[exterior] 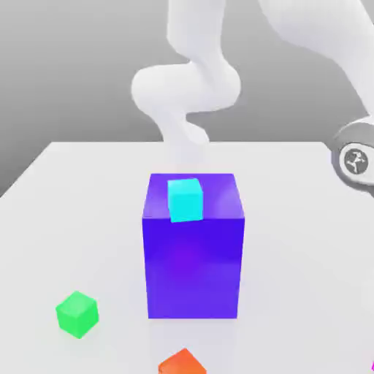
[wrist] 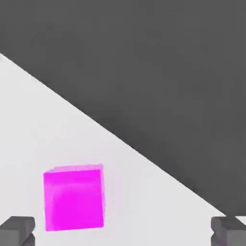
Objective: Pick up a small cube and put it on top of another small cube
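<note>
To take the magenta cube (wrist: 74, 200) near the table's edge cleanly, the arm should centre over it and square the tool (wrist: 123, 231) to its faces before lowering. The tool is spread wide and grips nothing; the cyan cube (exterior: 185, 200) sits on the blue block (exterior: 193, 266).
</note>
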Motion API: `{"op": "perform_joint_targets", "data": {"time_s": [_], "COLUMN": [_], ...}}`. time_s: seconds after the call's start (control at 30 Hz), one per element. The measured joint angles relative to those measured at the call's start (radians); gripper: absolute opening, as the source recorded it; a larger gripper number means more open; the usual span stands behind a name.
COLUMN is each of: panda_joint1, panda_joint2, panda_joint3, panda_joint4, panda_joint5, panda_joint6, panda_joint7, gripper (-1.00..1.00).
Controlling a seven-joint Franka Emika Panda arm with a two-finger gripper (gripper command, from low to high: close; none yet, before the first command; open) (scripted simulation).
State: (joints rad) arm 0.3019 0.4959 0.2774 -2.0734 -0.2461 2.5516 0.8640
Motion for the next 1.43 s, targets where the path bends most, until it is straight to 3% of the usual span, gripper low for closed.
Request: {"op": "perform_joint_targets", "data": {"time_s": [0.1,0.13,0.33,0.5,1.07,1.13,1.23,1.27,1.43], "panda_joint1": [0.033,0.041,0.046,0.008,-0.439,-0.527,-0.585,-0.592,-0.592], "panda_joint2": [0.109,0.136,0.149,0.018,-0.392,-0.389,-0.297,-0.279,-0.279], "panda_joint3": [-0.032,-0.042,-0.047,-0.011,-0.376,-0.429,-0.431,-0.427,-0.427], "panda_joint4": [0.026,0.033,0.037,-0.002,-0.466,-0.507,-0.522,-0.522,-0.522], "panda_joint5": [-0.036,-0.045,-0.048,0.006,0.208,0.261,0.334,0.345,0.345], "panda_joint6": [0.071,0.09,0.1,0.008,0.088,0.134,0.239,0.257,0.257], "panda_joint7": [0.023,0.029,0.031,-0.003,0.033,0.014,-0.028,-0.035,-0.035], "gripper": [0.0,-1.0,-1.0,-1.0,-1.0,-1.0,-1.0,1.0,1.0]}}
